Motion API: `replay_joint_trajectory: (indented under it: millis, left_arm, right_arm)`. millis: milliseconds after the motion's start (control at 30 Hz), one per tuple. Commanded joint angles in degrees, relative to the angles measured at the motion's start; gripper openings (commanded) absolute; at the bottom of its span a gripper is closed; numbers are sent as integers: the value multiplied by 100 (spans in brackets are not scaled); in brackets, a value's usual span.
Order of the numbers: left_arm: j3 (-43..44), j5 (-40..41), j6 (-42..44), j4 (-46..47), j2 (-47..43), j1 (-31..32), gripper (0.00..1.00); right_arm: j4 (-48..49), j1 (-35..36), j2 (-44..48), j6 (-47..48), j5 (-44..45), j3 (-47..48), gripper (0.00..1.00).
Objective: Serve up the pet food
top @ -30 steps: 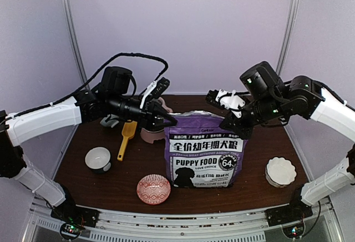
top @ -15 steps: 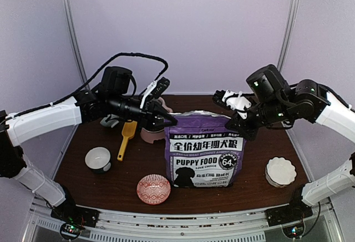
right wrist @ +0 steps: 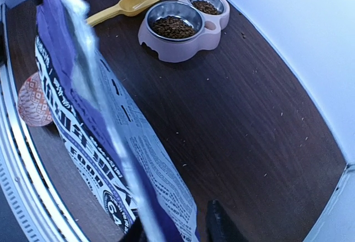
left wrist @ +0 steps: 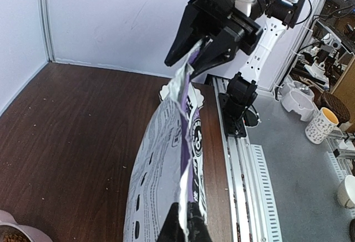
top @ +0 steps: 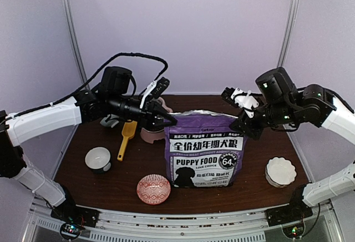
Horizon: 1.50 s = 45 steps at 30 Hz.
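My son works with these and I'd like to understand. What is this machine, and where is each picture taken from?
Two robot arms stand at the near edge of a brown table. One picture looks down from above and behind them; the other two come from cameras on the wrists. The left gripper pinches one top corner of the purple puppy food bag; the right gripper has its fingers parted around the other corner. On the table lie a yellow scoop, a pink double feeder holding kibble, and four small bowls.

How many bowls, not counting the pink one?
4: a white bowl front left, a red patterned bowl front middle, a scalloped white bowl front right, and a blue-grey bowl behind the left arm, by the scoop.
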<state>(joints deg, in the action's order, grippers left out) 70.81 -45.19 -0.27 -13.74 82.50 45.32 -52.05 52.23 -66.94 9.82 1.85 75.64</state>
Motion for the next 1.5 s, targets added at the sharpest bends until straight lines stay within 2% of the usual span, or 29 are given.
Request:
replay_joint_trajectory:
  millis: [0, 200, 333, 467, 533, 633, 733, 867, 967, 1033, 1067, 1300, 1433, 1467]
  left_arm:
    - [-5, -106, 28, 52, -144, -76, 0]
    - [16, -28, -43, 51, -116, -99, 0]
    - [50, -100, -151, 78, -56, -158, 0]
    - [112, -99, -196, 14, 15, -198, 0]
    - [125, -136, -219, 10, 49, -207, 0]
    - [135, -148, -237, 3, 73, -202, 0]
    - [135, -131, -237, -15, 71, -205, 0]
    - [144, -122, -236, -32, 66, -216, 0]
    - [144, -155, -239, -41, 82, -225, 0]
    - [152, -173, -237, -41, 90, -225, 0]
    - [153, -182, -236, -41, 91, -226, 0]
    - [153, -248, -278, -15, 131, -259, 0]
    - [161, -293, -280, -15, 156, -261, 0]
    - [161, -297, -281, -15, 161, -261, 0]
  right_arm:
    - [-12, -376, 332, -284, 262, -302, 40]
    - [992, -840, 1186, -482, -1240, -1103, 67]
    - [1748, -1208, 1633, -694, -2321, -1602, 72]
    - [1977, -1349, 1668, -715, -2694, -1732, 73]
    - [1987, -1368, 1581, -659, -2807, -1699, 69]
    - [1967, -1380, 1414, -578, -2965, -1602, 55]
    - [1908, -1382, 1295, -518, -3048, -1518, 45]
    - [1823, -1382, 1262, -459, -2986, -1482, 25]
    - [1794, -1388, 1314, -453, -2952, -1482, 14]
    - [1740, -1390, 1354, -437, -2913, -1465, 2]
    - [1722, -1394, 1377, -424, -2902, -1464, 0]
    - [1634, -1399, 1451, -378, -2937, -1419, 0]
    - [1565, -1399, 1395, -396, -3022, -1307, 22]
    - [1531, -1399, 1394, -380, -2997, -1285, 25]
